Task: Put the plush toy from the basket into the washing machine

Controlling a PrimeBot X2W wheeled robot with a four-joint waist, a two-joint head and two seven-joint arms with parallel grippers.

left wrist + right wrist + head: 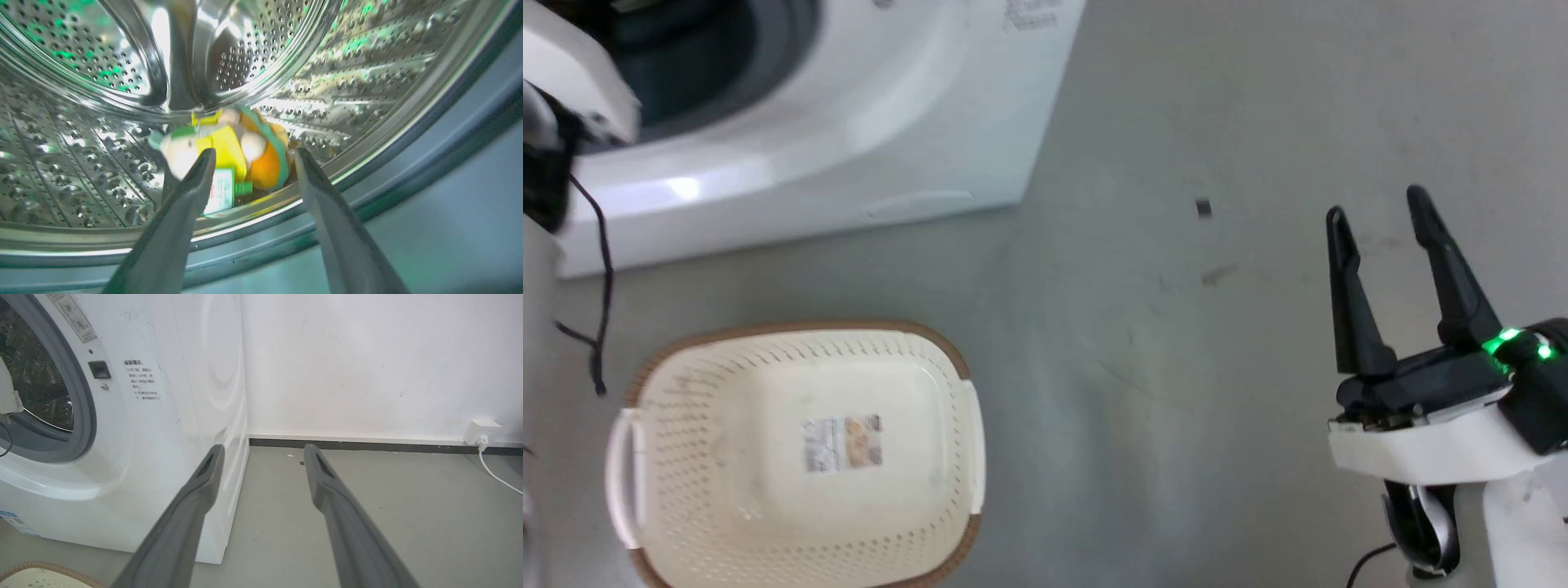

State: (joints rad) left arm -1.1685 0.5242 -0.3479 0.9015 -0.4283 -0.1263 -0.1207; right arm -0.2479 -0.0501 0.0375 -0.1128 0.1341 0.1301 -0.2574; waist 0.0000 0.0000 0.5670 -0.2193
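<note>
While inside the drum (367,81), orange-yellow plush toy (261,168).

Head camera looks steeply down, right wrist camera level, sharing the washing machine (866,139); its drum (61,155) lies close beyond the left gripper (254,150).

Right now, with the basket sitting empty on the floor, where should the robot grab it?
Probably the white handle on the right side of the basket, from above: it stands upright, and that side faces the open right gripper.
</note>
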